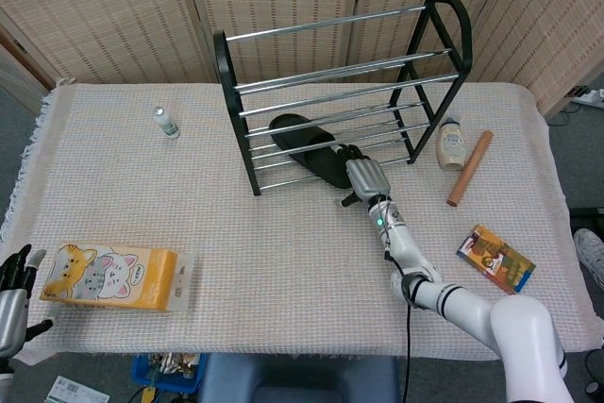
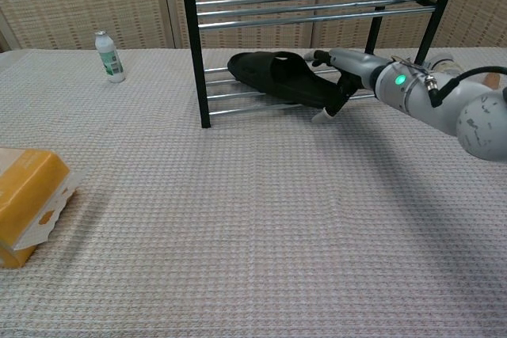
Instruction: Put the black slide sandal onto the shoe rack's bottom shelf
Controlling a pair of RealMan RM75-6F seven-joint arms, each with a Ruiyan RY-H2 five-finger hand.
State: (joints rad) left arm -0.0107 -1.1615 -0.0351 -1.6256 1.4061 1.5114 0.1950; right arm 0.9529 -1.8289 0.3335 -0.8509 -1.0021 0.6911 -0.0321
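Right hand is sitting at the near-right end of the black slide sandal, fingers touching the heel end; can't tell from either view whether they're clamped on it or just resting against it. One pale fingertip is poking down toward the tabletop just below the sandal. Green LED on the wrist is showing in both views.

Sandal is lying on the bottom shelf rails of the shoe rack, angled, toe toward far-left, heel toward near-right and sticking out a bit past the front rail.

Head view is showing what chest view is missing: left hand down at the near-left edge of the tabletop, fingers spread, holding nothing, just left of the orange tissue pack with the cat print. It's also showing the full rack with its arched right end, plus a squat sauce bottle, a wooden rolling pin and a colourful small box on the right side.

Chest view is only catching the tissue pack's corner at left, but is giving the closer side look at the sandal sitting on the rails. Small green-labelled bottle is standing upright far-left in both views.
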